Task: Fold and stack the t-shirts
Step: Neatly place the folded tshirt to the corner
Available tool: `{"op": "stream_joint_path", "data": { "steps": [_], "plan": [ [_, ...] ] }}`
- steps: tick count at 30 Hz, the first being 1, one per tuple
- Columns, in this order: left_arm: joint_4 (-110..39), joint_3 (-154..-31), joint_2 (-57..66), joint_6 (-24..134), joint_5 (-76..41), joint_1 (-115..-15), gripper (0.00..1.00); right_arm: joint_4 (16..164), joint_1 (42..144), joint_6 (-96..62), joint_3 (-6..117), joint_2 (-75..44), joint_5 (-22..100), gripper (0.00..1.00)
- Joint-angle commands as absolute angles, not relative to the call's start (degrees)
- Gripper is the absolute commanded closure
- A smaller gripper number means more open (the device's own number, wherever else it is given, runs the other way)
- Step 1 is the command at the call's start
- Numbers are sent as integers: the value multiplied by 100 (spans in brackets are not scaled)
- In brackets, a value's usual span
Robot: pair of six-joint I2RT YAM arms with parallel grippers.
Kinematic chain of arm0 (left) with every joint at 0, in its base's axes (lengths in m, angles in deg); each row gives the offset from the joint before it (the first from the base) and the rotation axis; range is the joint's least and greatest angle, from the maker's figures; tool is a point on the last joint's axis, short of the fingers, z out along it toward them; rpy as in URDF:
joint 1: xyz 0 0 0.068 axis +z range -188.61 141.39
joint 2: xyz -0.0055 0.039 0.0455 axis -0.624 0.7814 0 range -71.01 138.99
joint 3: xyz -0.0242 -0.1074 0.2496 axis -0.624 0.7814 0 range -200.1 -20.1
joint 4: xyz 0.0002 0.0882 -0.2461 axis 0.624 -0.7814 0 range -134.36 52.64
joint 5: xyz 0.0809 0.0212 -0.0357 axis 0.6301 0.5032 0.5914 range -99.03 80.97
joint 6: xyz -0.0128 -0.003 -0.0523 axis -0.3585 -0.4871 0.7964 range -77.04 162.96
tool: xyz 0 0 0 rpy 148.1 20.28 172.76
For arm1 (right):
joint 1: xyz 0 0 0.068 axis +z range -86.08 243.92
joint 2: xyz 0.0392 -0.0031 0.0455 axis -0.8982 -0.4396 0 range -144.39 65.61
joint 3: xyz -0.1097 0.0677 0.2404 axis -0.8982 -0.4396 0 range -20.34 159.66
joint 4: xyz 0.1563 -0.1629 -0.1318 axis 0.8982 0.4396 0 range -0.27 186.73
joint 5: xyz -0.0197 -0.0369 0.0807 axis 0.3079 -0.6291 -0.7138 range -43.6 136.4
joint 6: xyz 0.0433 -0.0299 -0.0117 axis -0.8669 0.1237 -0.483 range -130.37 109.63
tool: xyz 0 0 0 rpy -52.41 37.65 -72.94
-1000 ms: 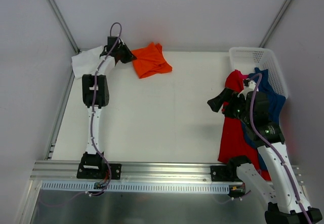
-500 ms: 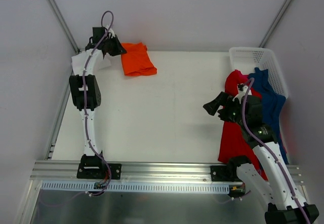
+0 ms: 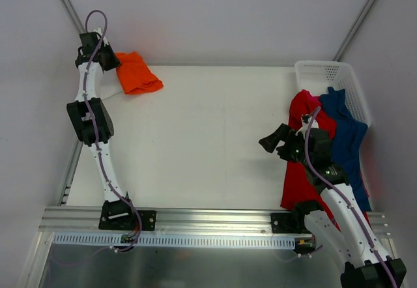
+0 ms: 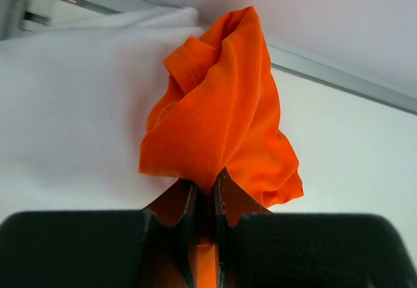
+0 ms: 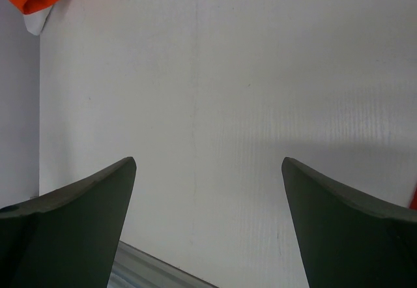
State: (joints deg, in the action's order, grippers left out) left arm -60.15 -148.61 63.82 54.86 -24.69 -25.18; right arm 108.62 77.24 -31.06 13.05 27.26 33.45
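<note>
My left gripper (image 3: 109,62) is shut on the bunched bright orange t-shirt (image 3: 137,73) at the far left corner; in the left wrist view the orange t-shirt (image 4: 225,109) hangs from the closed gripper (image 4: 206,182) over the white t-shirt (image 4: 71,99). The white t-shirt (image 3: 112,90) shows only as a sliver under the arm. My right gripper (image 3: 273,139) is open and empty above bare table (image 5: 208,164), left of the red t-shirt (image 3: 298,174) and the dark blue t-shirt (image 3: 346,139).
A white perforated basket (image 3: 326,74) stands at the far right, with the red and blue shirts draped out of it over the table toward its near edge. A metal rail (image 3: 195,219) runs along the near edge. Walls stand close behind the left gripper.
My left gripper has dragged the orange t-shirt left toward the far left corner, over the white one. My right gripper has moved a little left and nearer, still open.
</note>
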Motion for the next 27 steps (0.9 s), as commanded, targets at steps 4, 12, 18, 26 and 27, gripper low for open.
{"op": "stream_joint_path", "data": {
  "steps": [4,12,18,26,27],
  "plan": [
    [-5855,-15633,6373,5306,-1685,-2350,100,10336,7693,-3269,999,2729,3190,1],
    [-5732,-15818,6373,5553,-1755,-2060,100,9773,7684,-3427,814,2237,2979,1],
    [-5705,-15659,6417,5631,-1606,-1840,100,9553,7693,-3472,770,1964,2900,1],
    [-5688,-15519,6715,5736,-1342,-1515,100,9395,7693,-3472,735,1648,2856,1],
    [-5679,-15519,6811,5763,-1334,-1436,100,9377,7693,-3472,735,1613,2839,1]
  ]
}}
